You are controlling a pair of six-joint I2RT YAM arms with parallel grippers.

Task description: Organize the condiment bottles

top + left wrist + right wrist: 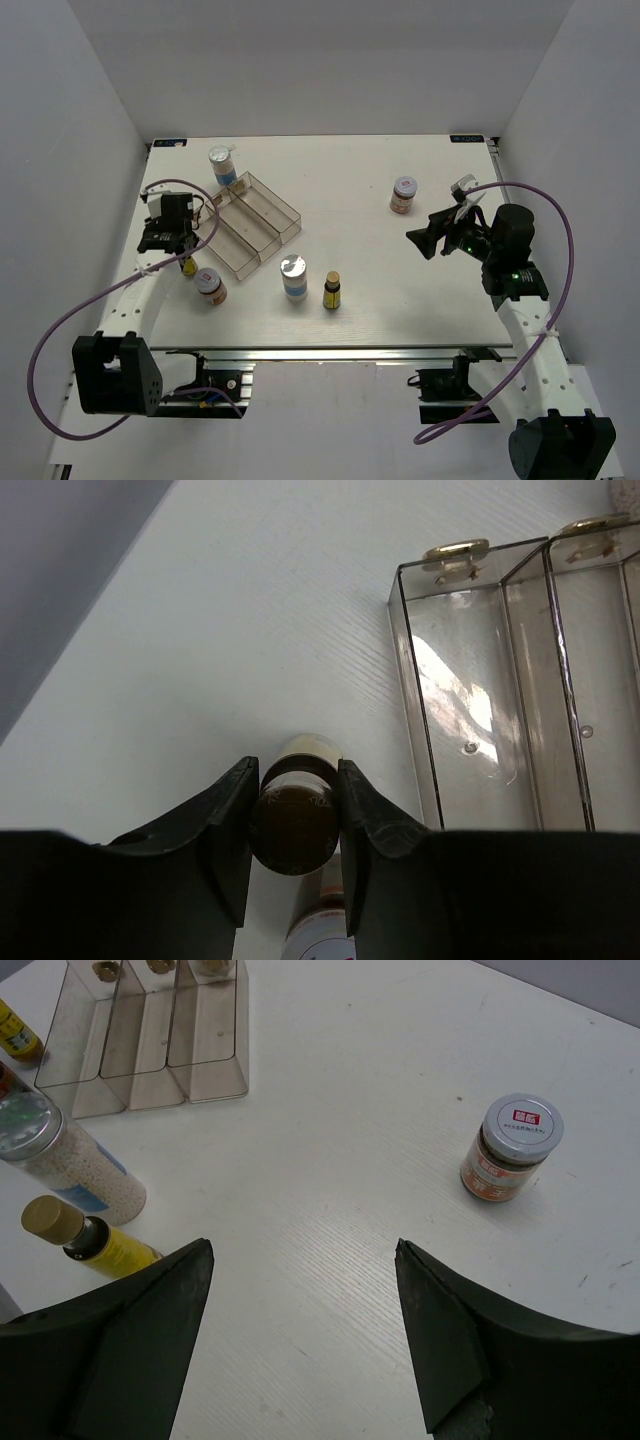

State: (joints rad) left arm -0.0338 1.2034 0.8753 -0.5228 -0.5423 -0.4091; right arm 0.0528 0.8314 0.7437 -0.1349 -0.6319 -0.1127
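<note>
My left gripper (186, 258) is shut on the dark cap of a slim yellow bottle (189, 268) at the table's left side; the left wrist view shows the gripper (297, 768) pinching the cap (295, 820). A squat brownish jar (211, 286) stands just beside it and also shows in the left wrist view (325, 935). A silver-lidded jar (293, 277) and the second slim yellow bottle (332, 290) stand near the front middle. Another silver-lidded jar (222, 163) stands at the back left. The second squat jar (404, 194) stands at the right (510, 1148). My right gripper (425, 241) hangs open and empty (305, 1260).
The clear divided tray (250, 222) lies just right of my left gripper; its compartments show empty in the left wrist view (480, 680). It also shows in the right wrist view (150, 1030). White walls stand around the table.
</note>
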